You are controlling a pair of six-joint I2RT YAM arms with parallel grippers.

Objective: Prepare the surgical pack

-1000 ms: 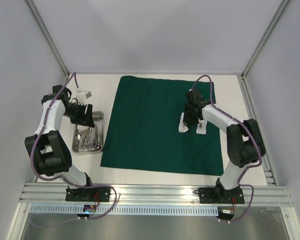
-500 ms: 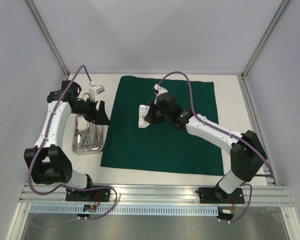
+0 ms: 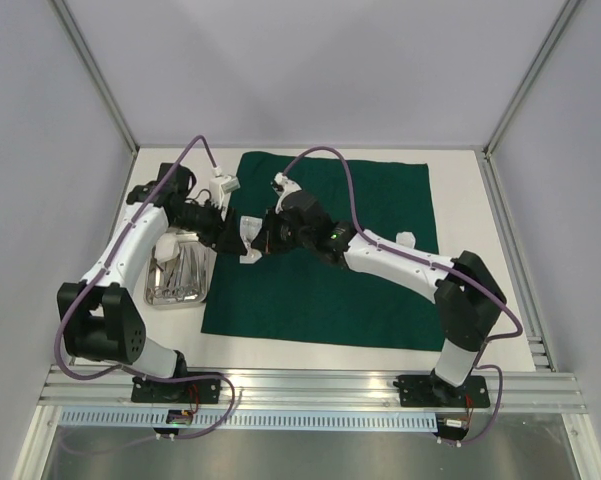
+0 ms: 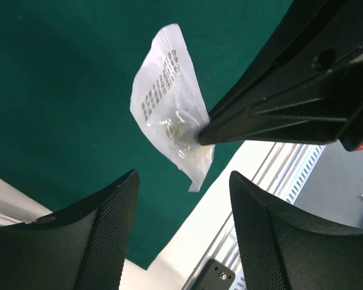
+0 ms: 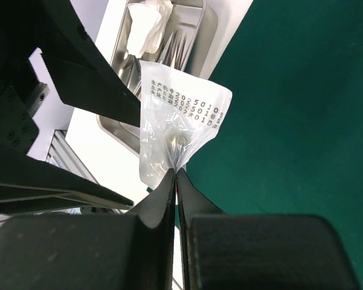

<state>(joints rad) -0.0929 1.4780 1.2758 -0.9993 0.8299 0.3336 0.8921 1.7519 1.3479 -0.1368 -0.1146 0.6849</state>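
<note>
My right gripper (image 3: 254, 244) (image 5: 176, 171) is shut on a corner of a clear plastic packet (image 3: 246, 241) (image 5: 176, 113) with printed text, held above the left edge of the dark green drape (image 3: 330, 270) (image 5: 290, 121). My left gripper (image 3: 224, 232) (image 4: 184, 178) stands open right beside the packet (image 4: 171, 118), with nothing between its fingers. The steel tray (image 3: 152, 292) (image 5: 212, 31) lies left of the drape. It holds slim metal instruments (image 3: 178, 275) (image 5: 175, 45) and white gauze (image 3: 176, 243) (image 5: 148, 23).
A second small white packet (image 3: 405, 238) lies on the right part of the drape. The white tabletop (image 3: 280, 350) is bounded by grey walls, with an aluminium rail (image 3: 310, 385) along the near edge.
The right arm swung left across the drape, carrying the packet from the right side to the left edge. The left gripper rose from the tray, moved right toward the packet and opened a little wider.
</note>
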